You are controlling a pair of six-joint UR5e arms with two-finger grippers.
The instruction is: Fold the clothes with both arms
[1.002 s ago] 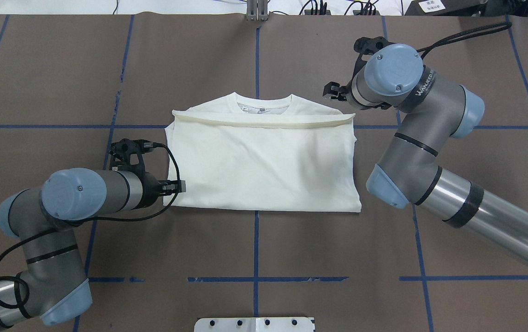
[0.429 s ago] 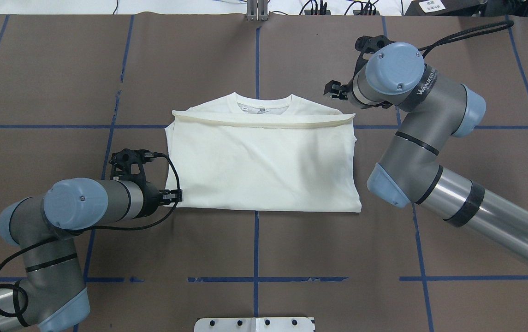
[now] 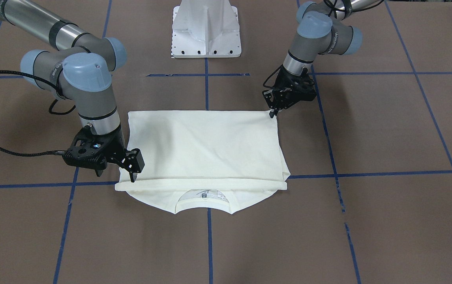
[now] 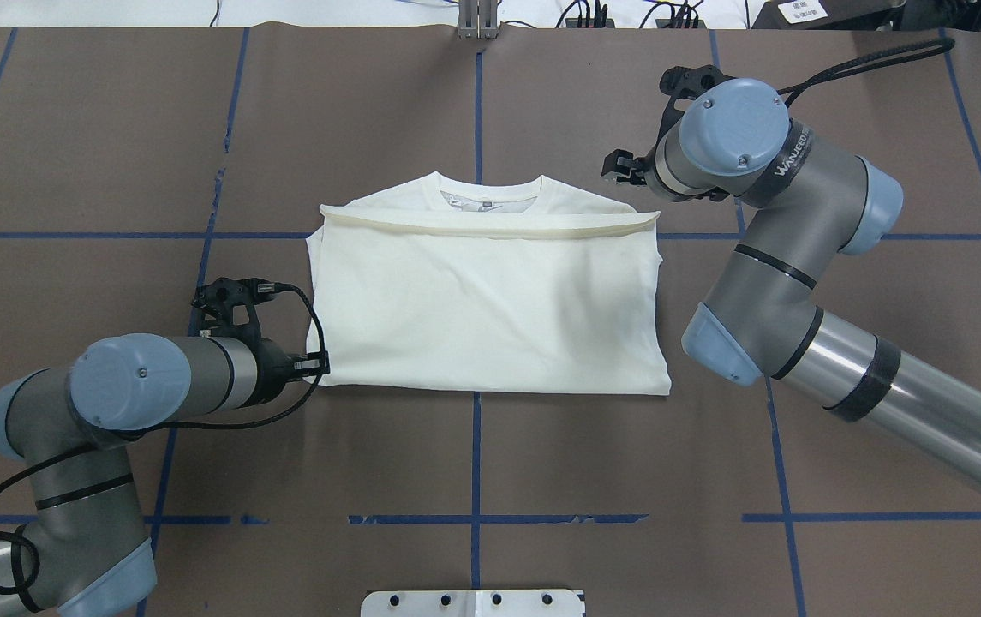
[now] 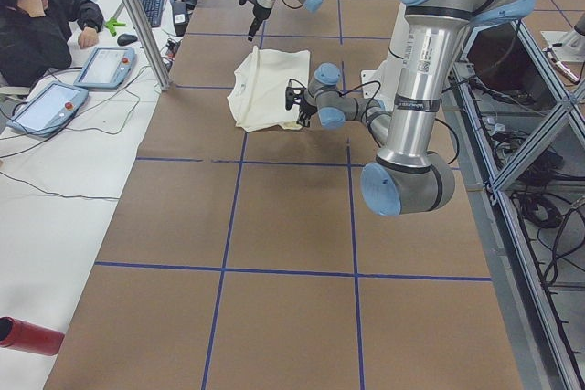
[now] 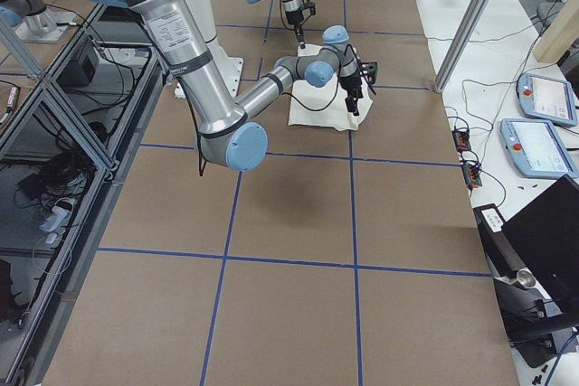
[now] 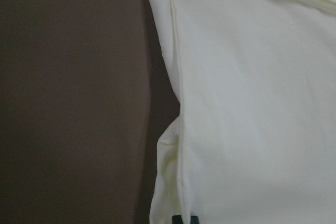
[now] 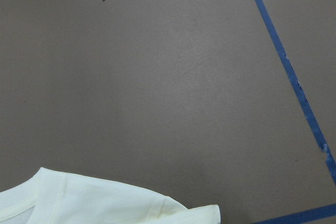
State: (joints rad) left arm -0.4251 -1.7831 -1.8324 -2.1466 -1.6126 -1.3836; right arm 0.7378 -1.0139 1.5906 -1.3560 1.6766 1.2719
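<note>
While the brown table (image 4: 627, 463) carried it centrally, the folded cream T-shirt (image 4: 490, 308) lay flat (collar toward the far edge). The left gripper (image 4: 321, 367) met its near left corner, fingers narrow; the right gripper (image 4: 615, 167) hung just beside the far right corner, fingers wide.

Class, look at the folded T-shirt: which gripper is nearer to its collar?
Right. The right gripper is just off the shoulder corner beside the collar. The left gripper is at the T-shirt's diagonally opposite corner, on the folded edge farthest from the collar.
</note>
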